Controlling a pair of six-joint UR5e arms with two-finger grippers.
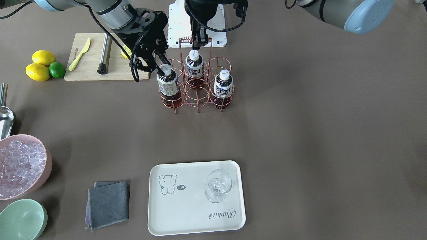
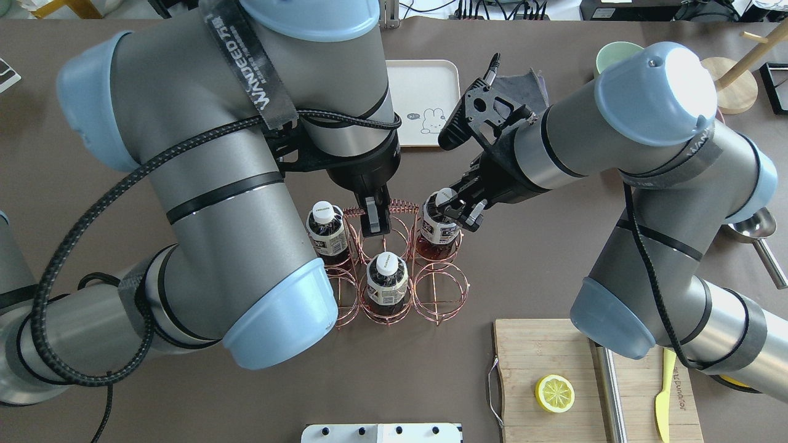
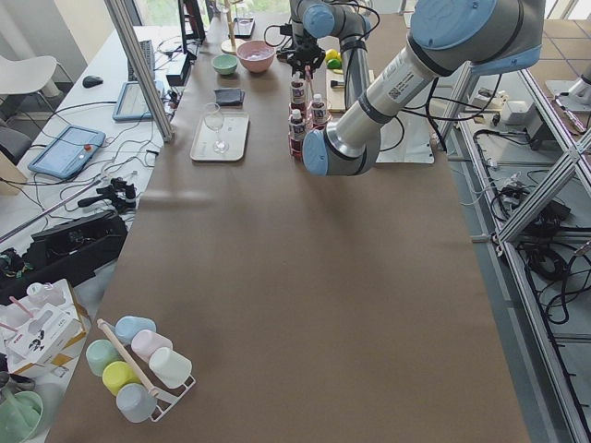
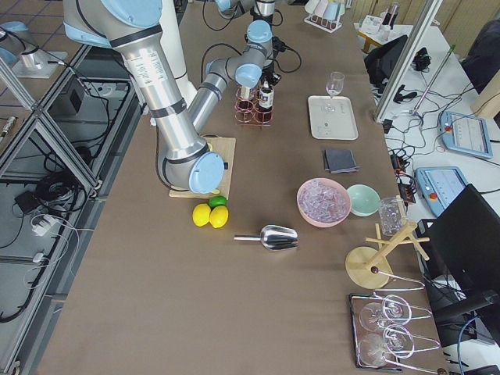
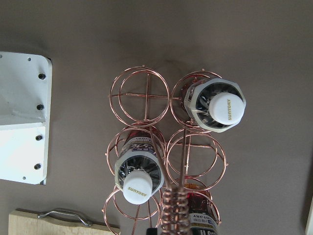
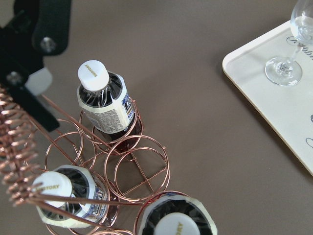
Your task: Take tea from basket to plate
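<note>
Three tea bottles stand in a copper wire basket point(image 1: 197, 97). My right gripper point(image 1: 159, 68) is at the white cap of one tea point(image 1: 169, 86), on the basket's front row. It also shows in the overhead view point(image 2: 438, 229), with the right gripper point(image 2: 460, 210) at its cap. I cannot tell whether the fingers clamp it. The bottle sits in its ring. My left gripper point(image 1: 199, 40) is shut on the basket's coiled handle point(image 2: 403, 205). The cream plate point(image 1: 186, 213) lies apart at the near edge.
A wine glass point(image 1: 218, 185) stands on the plate's right half. A grey cloth point(image 1: 108, 204), a pink bowl of ice point(image 1: 23, 166) and a green bowl point(image 1: 21, 220) lie to its left. A cutting board point(image 1: 90, 66) with knife and steel rod sits beside the basket.
</note>
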